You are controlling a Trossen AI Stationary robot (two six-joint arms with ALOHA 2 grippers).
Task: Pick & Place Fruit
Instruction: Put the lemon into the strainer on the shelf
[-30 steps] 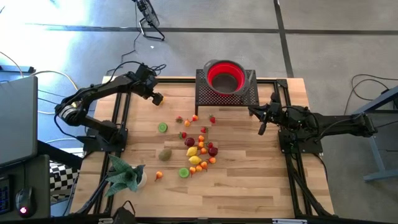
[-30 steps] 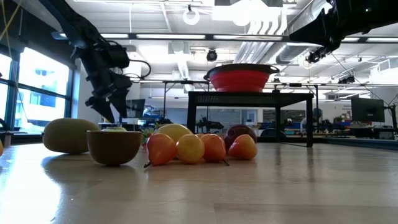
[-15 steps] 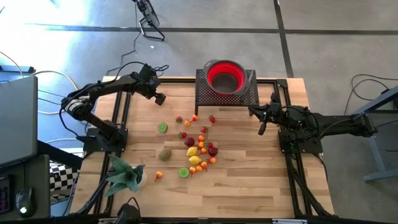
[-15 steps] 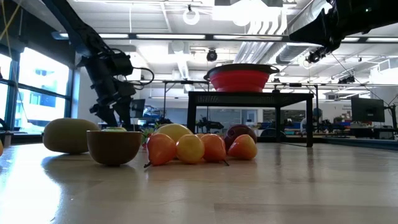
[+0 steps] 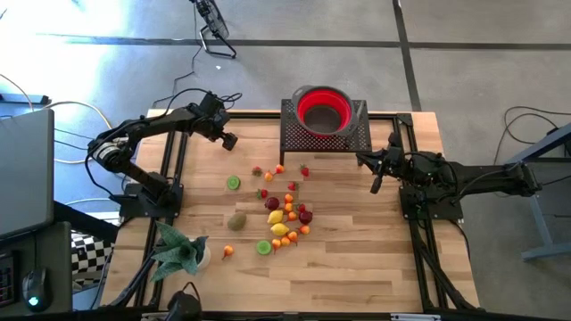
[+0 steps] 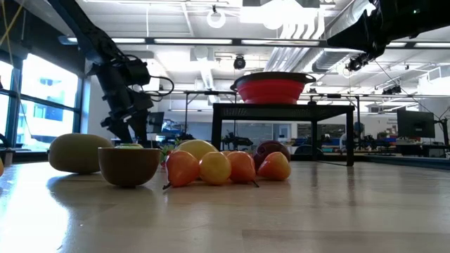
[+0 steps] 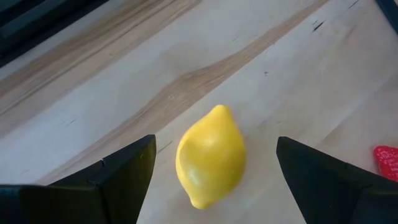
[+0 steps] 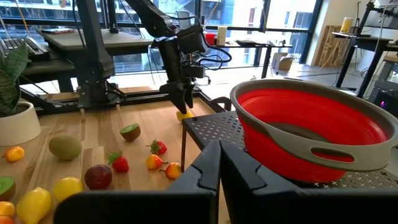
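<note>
A yellow lemon (image 7: 210, 155) lies on its side on the wooden table (image 5: 357, 267) near the far left corner. My left gripper (image 7: 214, 143) slants down over it, open, one finger on either side and a gap showing at both. From above, that gripper (image 5: 227, 141) hides the lemon. The other fruit lie in a loose cluster (image 5: 285, 209) mid-table: lemons, strawberries, small oranges, a plum. My right gripper (image 5: 375, 174) waits level at the right side, shut, with nothing in it.
A red bowl (image 5: 322, 109) with a grey rim sits on a black perforated stand (image 5: 326, 138) at the far edge. A halved kiwi (image 5: 233, 183) and a kiwi (image 5: 236, 220) lie left of the cluster. A potted plant (image 5: 178, 250) stands at the near left.
My left gripper has come down a little toward the table over the lemon, staying open, and has then kept still.
</note>
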